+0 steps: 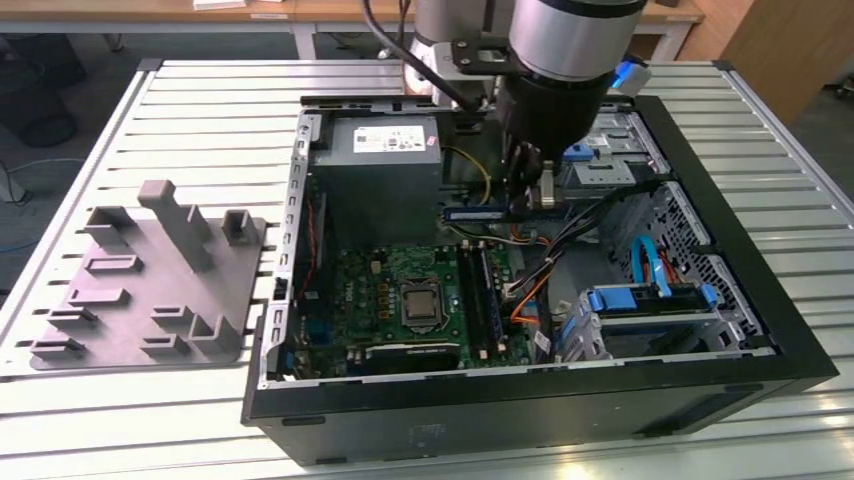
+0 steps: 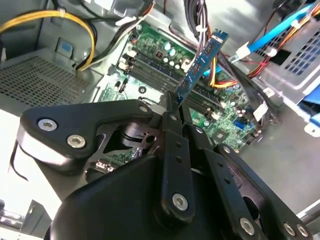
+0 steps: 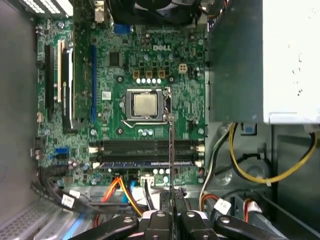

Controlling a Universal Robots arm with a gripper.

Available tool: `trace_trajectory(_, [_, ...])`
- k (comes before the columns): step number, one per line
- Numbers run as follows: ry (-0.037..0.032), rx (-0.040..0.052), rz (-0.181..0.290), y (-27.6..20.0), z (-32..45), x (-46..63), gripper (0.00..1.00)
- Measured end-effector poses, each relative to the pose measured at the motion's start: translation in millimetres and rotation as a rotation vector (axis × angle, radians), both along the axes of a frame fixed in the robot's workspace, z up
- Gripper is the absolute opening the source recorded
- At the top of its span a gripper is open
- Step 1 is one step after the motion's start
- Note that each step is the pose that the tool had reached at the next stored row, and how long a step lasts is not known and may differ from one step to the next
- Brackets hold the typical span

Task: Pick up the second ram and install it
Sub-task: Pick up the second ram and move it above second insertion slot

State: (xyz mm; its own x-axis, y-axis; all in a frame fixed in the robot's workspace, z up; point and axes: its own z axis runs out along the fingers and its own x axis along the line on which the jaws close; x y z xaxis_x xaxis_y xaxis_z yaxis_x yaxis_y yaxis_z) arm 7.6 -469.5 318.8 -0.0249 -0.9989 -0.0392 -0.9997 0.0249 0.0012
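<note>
The second ram (image 1: 478,213), a long, thin, blue memory stick with a row of black chips, is pinched near its middle between the closed jaws of the black gripper (image 1: 534,200) and hangs in the air inside the open black computer case (image 1: 534,395), touching nothing else. In the exterior view the stick lies roughly level and reaches out from the gripper towards nine o'clock, just right of the grey metal power supply box (image 1: 380,160). The green motherboard (image 1: 400,300) with its square silver processor socket (image 1: 420,303) sits at about six o'clock from the stick.

In the second wrist view the second ram (image 2: 200,65) slants away from the gripper (image 2: 175,102), one end raised above the motherboard (image 2: 165,55), and the black fingers (image 2: 176,145) press flat against both of its faces. In the first wrist view the stick (image 3: 171,150) is seen edge-on as a thin line crossing over the long black memory slots (image 3: 145,147); the slot nearest the gripper (image 3: 173,192) appears to hold another blue stick (image 3: 140,163).

On the white slatted table (image 1: 174,100), at nine o'clock from the case and well apart from the gripper, stands the grey plastic tray with upright posts (image 1: 147,280)
</note>
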Motion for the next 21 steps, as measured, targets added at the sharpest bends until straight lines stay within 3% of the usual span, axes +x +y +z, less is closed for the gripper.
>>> trace_trajectory(21, [0.0,0.0001,0.0,-3.3,-26.4,-5.8,0.14])
